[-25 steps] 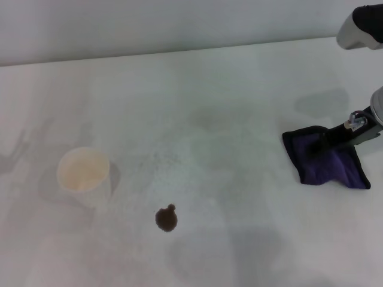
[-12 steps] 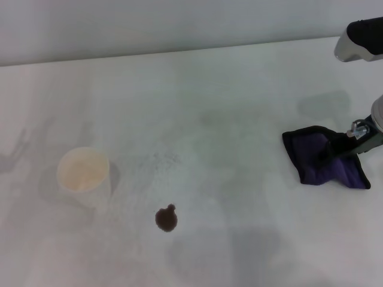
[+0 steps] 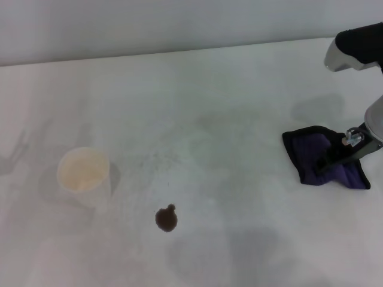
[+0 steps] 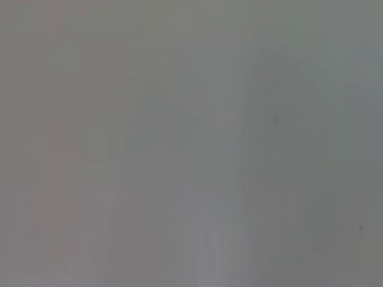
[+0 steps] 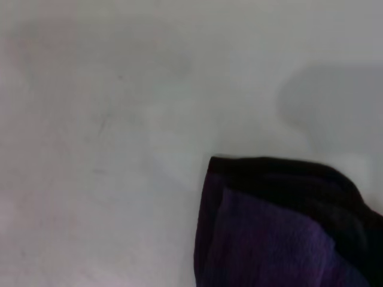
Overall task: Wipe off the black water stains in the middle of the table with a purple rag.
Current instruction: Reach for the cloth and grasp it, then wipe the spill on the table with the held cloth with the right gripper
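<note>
The right jaws (image 3: 328,160) press into the purple rag (image 3: 323,156); whether they pinch it, I cannot tell. The white desk (image 3: 227,101), faintly smudged, meets a pale wall (image 3: 179,24) at its far edge. The rag lies at the far right, the paper cup (image 3: 84,173) at the left, the black water stains (image 3: 166,219) near centre. The left wrist view shows only blank grey.

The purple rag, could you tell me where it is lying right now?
In the head view the purple rag lies on the table's right side under the right gripper, far right of the black water stain and the white paper cup.
</note>
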Motion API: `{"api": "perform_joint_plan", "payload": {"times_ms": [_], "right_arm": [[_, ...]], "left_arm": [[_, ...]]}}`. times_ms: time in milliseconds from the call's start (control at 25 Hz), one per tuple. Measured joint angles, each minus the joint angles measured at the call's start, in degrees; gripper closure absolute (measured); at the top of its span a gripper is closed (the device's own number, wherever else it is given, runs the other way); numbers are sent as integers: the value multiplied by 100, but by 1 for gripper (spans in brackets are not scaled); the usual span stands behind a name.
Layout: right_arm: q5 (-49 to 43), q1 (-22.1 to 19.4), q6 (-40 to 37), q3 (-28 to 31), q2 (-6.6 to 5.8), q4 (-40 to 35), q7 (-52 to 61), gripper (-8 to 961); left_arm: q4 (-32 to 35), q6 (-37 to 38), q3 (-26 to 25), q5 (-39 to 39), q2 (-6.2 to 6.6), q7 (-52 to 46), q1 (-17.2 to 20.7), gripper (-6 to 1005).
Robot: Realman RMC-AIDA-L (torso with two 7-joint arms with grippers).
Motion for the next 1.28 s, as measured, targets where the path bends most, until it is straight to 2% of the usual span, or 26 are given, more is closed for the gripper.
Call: {"api": "perform_joint_plan", "payload": {"times_ms": [360,560,880,1280], "right_arm": [[-205,36,11,-250,9,5,37,377],[-207,46,2,-264,9,33,39,596],[-206,52,-6,-259,9,28,32,810],[157,34,29,-406,25,-330,-75,843]], "left_arm": [[8,-25,1,-6,1,0,9,106],[6,-23,1,-21,1,0,7,107],[4,-27,0,-31,1,0,7,107],[7,-28,1,-39,-8,0,-22,107]]}}
